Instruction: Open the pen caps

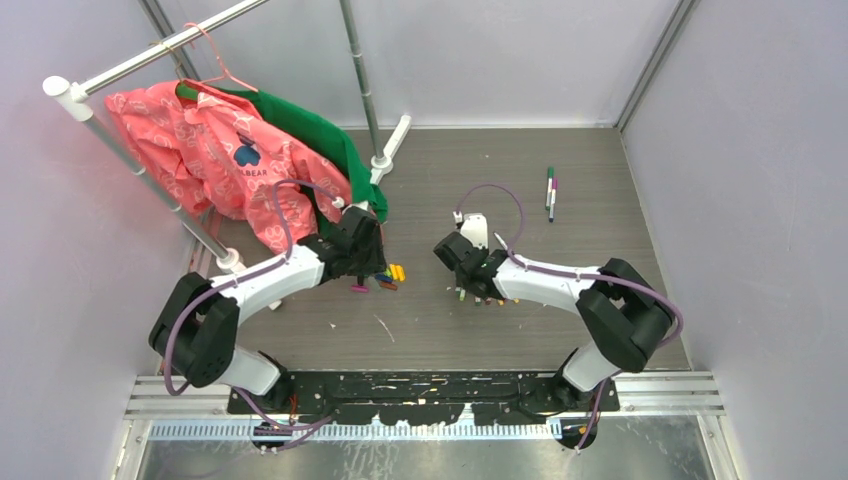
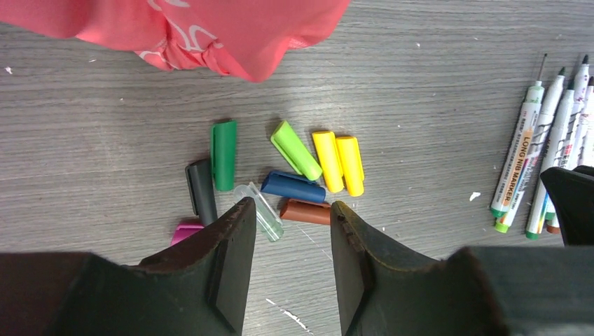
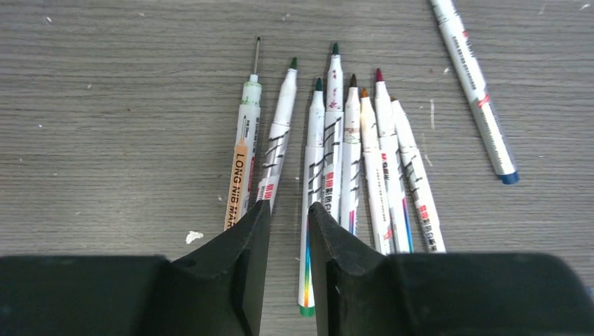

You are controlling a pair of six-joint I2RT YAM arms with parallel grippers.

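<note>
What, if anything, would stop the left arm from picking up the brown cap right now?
Probably nothing: yes, it looks reachable. The left gripper hangs right by the brown cap, jaws apart and empty. The blue cap and clear cap lie close beside it and might get nudged.

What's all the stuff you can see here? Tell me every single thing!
Small plastic pen caps: nine; dark green, light green, two yellow, blue, brown, clear, dark grey, pink; loose cluster on the table below the left gripper.
Thin white uncapped pens: eight; fanned side by side below the right gripper.
Lone white pen: one; blue end; apart from the bunch.
Far pens: two; green and purple marks; back of the table.
Pink patterned shirt: one; hanging back left.
Green garment: one; behind the shirt.
Metal clothes rack: one; back left.
Grey wood-grain table: one.
Left gripper: black; open, empty.
Right gripper: black; slightly open, empty.
</note>
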